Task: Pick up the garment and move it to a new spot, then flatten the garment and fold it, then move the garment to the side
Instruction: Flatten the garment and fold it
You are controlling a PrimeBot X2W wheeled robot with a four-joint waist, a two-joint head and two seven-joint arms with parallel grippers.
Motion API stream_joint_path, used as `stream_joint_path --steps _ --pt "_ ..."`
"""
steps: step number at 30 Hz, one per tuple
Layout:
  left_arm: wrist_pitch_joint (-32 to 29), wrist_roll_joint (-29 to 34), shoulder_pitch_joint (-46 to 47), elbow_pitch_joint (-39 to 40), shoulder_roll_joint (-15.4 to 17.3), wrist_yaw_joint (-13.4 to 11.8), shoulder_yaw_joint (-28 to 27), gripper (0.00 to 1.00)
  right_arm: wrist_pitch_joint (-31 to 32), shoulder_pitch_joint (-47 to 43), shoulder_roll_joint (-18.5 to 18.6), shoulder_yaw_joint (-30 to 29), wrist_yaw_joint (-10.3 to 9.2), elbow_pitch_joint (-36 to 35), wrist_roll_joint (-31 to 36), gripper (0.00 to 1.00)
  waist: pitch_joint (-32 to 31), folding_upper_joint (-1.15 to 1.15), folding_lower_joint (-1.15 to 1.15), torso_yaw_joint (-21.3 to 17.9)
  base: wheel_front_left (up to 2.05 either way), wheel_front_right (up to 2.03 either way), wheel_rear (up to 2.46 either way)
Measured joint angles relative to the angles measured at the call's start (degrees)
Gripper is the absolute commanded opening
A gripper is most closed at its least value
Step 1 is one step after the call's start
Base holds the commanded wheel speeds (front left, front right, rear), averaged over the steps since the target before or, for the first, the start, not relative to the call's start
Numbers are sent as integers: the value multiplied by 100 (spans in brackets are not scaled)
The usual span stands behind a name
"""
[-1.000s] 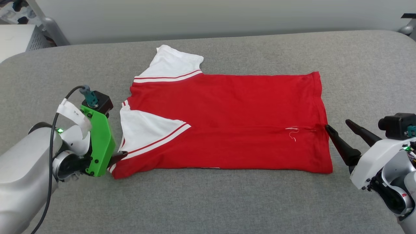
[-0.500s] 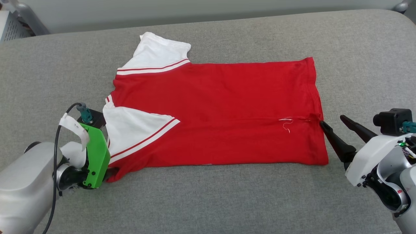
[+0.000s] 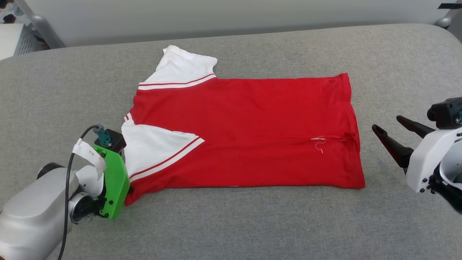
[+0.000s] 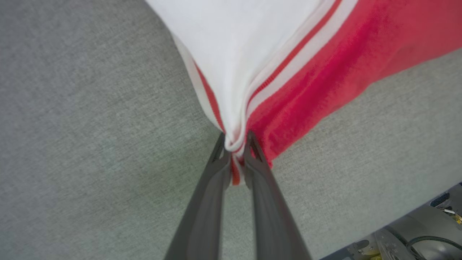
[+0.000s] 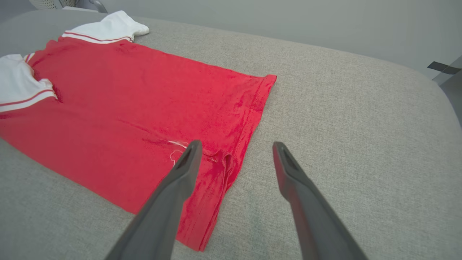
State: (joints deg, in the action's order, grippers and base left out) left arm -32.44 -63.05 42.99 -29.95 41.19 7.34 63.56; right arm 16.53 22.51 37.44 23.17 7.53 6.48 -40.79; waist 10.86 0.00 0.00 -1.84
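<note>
Here the garment (image 3: 252, 133) – a red jersey-style T-shirt with white short sleeves and red-and-white striped trim – is shown lying flat on the grey fabric-covered tabletop (image 3: 231, 224), roughly at its middle. The neck end is turned toward the robot's left and the hem (image 3: 355, 133) toward its right. The far sleeve (image 3: 184, 66) is spread outward on the tabletop, while the near sleeve (image 3: 155, 146) is folded inward onto the red body. A loose white thread (image 3: 319, 142) is seen on the red cloth close to the hem.

The left hand (image 4: 234, 144) is pressed together on the garment's near left corner: in the left wrist view a bunched fold of white sleeve, striped trim and red cloth is pinched between the two dark fingers (image 4: 213, 187). In the head view these fingertips are hidden behind the green wrist bracket (image 3: 115, 184), beside which a black cable (image 3: 66, 202) and a white tag (image 3: 88, 157) are seen.

The right hand (image 3: 387, 122) is held near the hem but apart from it – its fingers are spread wide and nothing is gripped between them.
</note>
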Motion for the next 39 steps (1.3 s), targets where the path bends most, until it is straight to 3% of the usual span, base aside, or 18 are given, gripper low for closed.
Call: stream_joint_path --steps 8,13,20,24,32,33,34,39 --pt "223 4 92 495 194 0 310 0 2016 412 577 592 0 -205 -487 100 -56 0 0 175 0 0 0" --pt "330 27 240 639 196 0 438 0 2683 515 611 866 1 -56 -550 100 25 0 0 281 0 0 0" --pt "470 90 486 699 171 0 565 0 2796 584 350 1080 0 586 -517 100 228 0 0 415 0 0 0" --pt "542 112 608 719 147 1 643 0 2620 584 100 1216 -1 987 -501 100 347 0 0 490 0 0 0" --pt "653 137 672 689 123 0 762 0 2156 624 1 1546 -8 1373 -583 100 430 0 0 567 0 0 0" --pt "669 136 673 680 123 0 777 0 2065 633 -8 1562 -8 1411 -619 13 418 0 0 562 0 0 0" --pt "702 136 672 666 122 0 791 0 1970 633 -14 1588 -8 1451 -655 0 397 0 0 554 0 0 0" --pt "778 96 642 623 125 0 839 0 1594 633 -30 1675 -8 1514 -804 0 221 0 0 504 0 0 0"
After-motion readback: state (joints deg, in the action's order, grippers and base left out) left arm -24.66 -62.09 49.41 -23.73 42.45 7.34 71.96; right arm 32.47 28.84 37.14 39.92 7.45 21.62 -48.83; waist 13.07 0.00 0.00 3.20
